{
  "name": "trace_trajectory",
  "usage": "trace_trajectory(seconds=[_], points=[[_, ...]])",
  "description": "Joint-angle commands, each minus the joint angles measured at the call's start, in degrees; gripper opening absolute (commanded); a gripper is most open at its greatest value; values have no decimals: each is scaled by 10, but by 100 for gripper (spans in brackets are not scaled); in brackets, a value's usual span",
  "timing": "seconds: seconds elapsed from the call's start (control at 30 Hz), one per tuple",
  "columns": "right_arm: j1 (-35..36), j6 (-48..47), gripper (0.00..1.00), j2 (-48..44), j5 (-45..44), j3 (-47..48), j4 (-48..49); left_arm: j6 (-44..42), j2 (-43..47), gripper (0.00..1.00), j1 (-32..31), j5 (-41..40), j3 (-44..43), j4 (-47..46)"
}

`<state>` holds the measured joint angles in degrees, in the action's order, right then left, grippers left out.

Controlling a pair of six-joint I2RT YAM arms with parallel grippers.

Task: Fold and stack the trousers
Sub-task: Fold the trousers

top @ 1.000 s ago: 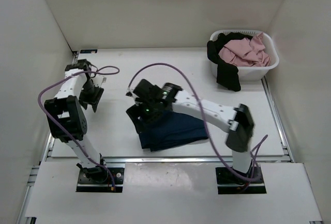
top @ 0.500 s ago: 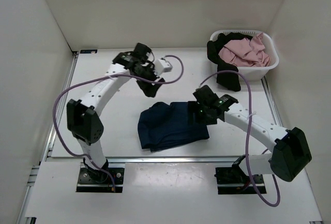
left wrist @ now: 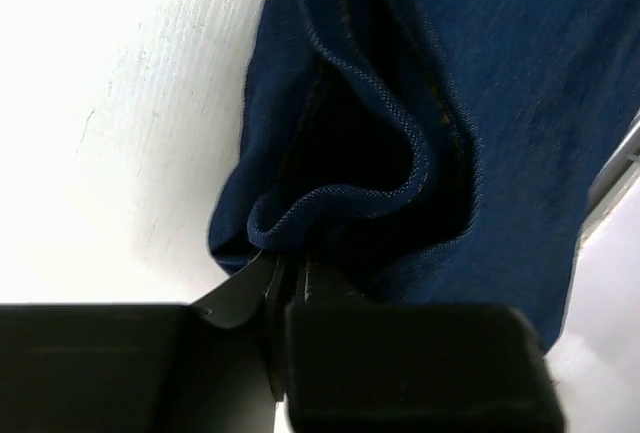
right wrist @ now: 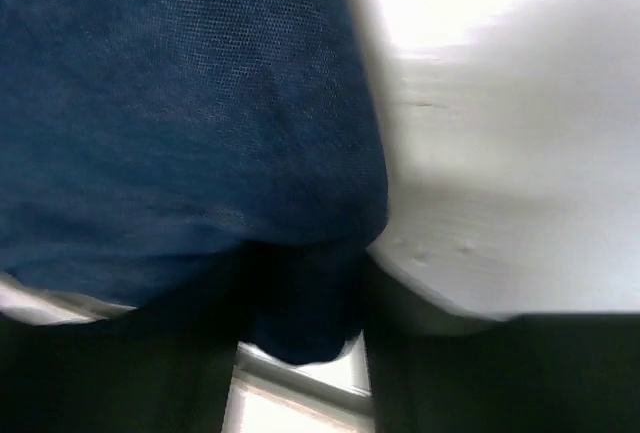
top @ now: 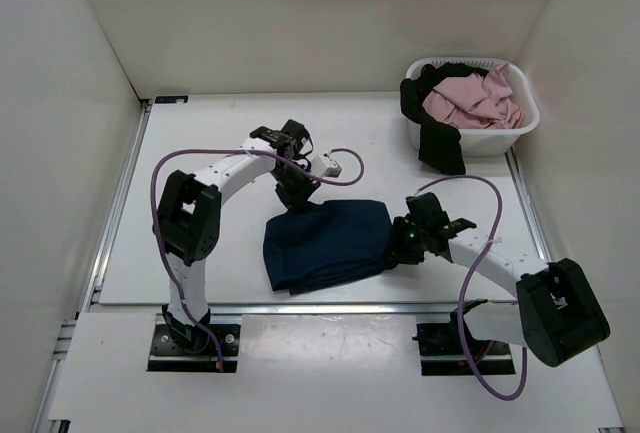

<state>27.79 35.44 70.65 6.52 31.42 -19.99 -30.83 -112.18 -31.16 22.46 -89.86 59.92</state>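
Overhead and wrist views of a two-arm rig working on one garment. The trousers [top: 330,238], dark navy denim, lay folded into a compact, roughly rectangular bundle on the white table [top: 380,133], about midway between its left and right edges and close to its near edge. The left gripper [top: 298,196] stood at the far left corner of the bundle; in the left wrist view its jaws were drawn together [left wrist: 290,268] on a rolled fold of the trousers [left wrist: 470,103], the hem with its orange stitching curling just above the fingertips and bare table showing to the left of the cloth. The right gripper [top: 400,245] met the right edge of the bundle, with its arm reaching in low from the near right. In the blurred right wrist view a dark lobe of the trousers [right wrist: 180,103] sat between the two fingers [right wrist: 300,333], which stood apart on either side of it; whether they pressed the cloth or only flanked it could not be told. The denim filled the left part of that view, and white table lay to its right. A white laundry basket [top: 495,141] stood at the far right corner of the table, well apart from the bundle, holding a pink garment [top: 470,98]; a black garment [top: 440,143] hung out over the left part of its near rim and down onto the table surface.
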Motion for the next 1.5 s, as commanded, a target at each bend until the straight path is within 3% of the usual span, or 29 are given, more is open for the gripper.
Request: trace_trajectory(seconds=[0.0,0.03,0.07,0.1,0.33,0.47,0.5,0.57,0.6,0.7,0.77,0.93,1.0,1.13,1.3,1.33,1.47], points=[[-10,1,36,1,71,-47,65,-3,36,14,17,-4,2,-6],[-10,1,26,1,78,-54,74,3,36,14,23,-4,7,-6],[-16,1,7,-6,83,-61,74,9,36,14,29,-18,7,-6],[-16,1,0,-6,83,-67,74,16,36,14,42,-42,7,-6],[-16,21,0,-95,137,-124,79,76,29,14,88,-177,19,-24],[-16,32,0,-122,158,-146,79,82,16,14,94,-201,24,-24],[-16,32,10,-122,164,-146,79,82,16,21,94,-196,24,-24],[-16,23,44,-122,169,-146,52,82,16,41,94,-188,24,-24],[-16,10,70,-122,179,-130,36,82,16,59,94,-188,18,-18],[-23,-57,79,-122,168,-83,-62,87,45,71,105,-199,4,-5],[-30,-100,80,-127,152,-23,-101,87,80,73,122,-205,-1,-5],[-36,-117,80,-64,140,80,-91,87,140,73,141,-185,33,6],[-41,-117,80,-13,117,116,-75,72,155,73,141,-125,76,13],[-57,-117,83,88,104,152,-24,67,155,74,135,-25,143,13],[-86,-94,83,195,111,163,19,67,126,73,129,0,164,-31],[-94,-94,81,203,111,163,39,67,109,69,129,-6,155,-39],[-112,-47,65,215,146,137,116,73,67,27,144,6,115,-45]])
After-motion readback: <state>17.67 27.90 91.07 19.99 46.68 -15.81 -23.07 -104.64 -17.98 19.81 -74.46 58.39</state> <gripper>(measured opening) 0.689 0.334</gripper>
